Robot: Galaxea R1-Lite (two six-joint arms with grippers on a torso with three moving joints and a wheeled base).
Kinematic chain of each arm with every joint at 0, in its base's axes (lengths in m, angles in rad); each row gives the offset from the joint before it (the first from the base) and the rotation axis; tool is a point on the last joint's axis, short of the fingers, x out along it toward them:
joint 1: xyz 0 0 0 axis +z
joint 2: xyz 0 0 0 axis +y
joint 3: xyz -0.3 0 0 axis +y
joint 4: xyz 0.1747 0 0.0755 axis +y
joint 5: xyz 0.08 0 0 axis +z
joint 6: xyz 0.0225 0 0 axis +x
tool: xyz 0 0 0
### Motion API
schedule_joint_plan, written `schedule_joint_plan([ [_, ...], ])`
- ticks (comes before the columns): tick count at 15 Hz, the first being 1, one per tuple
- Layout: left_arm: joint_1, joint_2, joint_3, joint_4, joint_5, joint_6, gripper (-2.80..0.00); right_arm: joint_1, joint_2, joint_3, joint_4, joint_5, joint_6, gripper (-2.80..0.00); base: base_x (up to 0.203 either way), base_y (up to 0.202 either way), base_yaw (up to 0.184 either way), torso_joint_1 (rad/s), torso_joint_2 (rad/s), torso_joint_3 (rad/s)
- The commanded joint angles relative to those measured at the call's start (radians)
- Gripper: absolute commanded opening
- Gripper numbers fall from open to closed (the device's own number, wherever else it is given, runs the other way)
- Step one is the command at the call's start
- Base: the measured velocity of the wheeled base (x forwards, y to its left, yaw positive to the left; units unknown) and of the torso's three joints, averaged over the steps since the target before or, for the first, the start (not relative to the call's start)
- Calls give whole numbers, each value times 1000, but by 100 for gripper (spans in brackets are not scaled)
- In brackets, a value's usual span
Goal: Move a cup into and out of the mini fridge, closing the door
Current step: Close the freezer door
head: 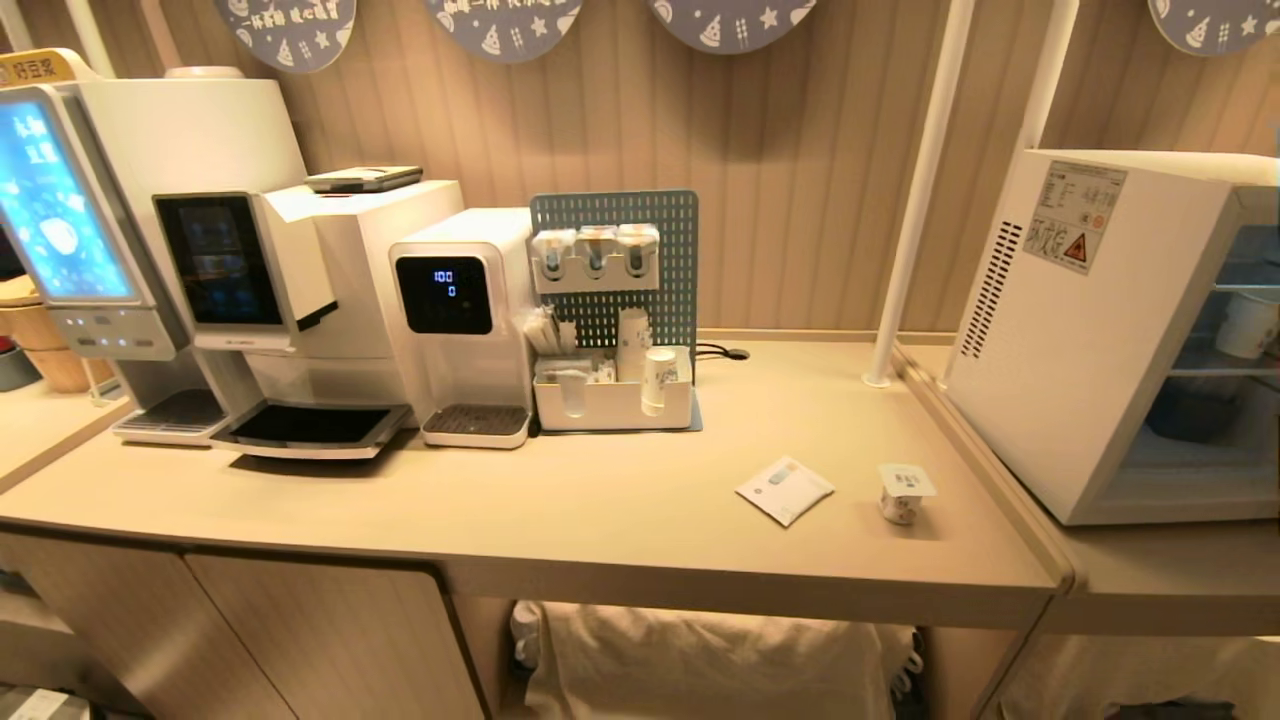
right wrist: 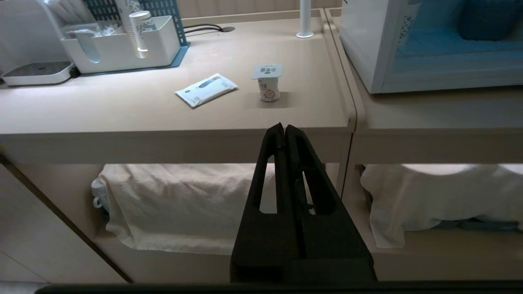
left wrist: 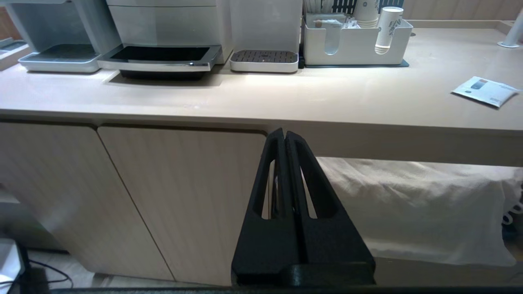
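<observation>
The cup (head: 904, 493) (right wrist: 268, 83), squat and white with a square printed lid, stands upright on the counter near its right end. To its right sits the white mini fridge (head: 1080, 330) (right wrist: 367, 45) on a lower side counter; its interior shelves show, and the door is out of view. Neither arm appears in the head view. My right gripper (right wrist: 283, 127) is shut and empty, held below and in front of the counter edge, short of the cup. My left gripper (left wrist: 283, 132) is also shut and empty, low before the cabinet front.
A flat white sachet (head: 785, 489) lies left of the cup. Coffee machines (head: 250, 270), a water dispenser (head: 460, 310) and a white caddy (head: 612, 400) with paper cups line the back. A white pole (head: 915, 190) rises near the fridge. White cloth (right wrist: 184, 204) hangs under the counter.
</observation>
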Motion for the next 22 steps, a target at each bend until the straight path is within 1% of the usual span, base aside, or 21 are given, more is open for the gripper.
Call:
schedule_joint_plan([
  [1,0,2,0,0,1,0,-280,0,3,0,1,0,0,-280,-197,0,6,5,2,2],
  [6,0,2,0,0,1,5,-280,-1,4,0,1,0,0,-280,-175,0,0,3,1,3],
  [10,0,2,0,-2,1,6,-280,-1,4,0,2,0,0,-280,-1,-24,-2,3,2,1],
  [22,0,2,0,-2,1,5,-280,-1,4,-2,7,0,-2,-280,0,-188,0,4,2,2],
])
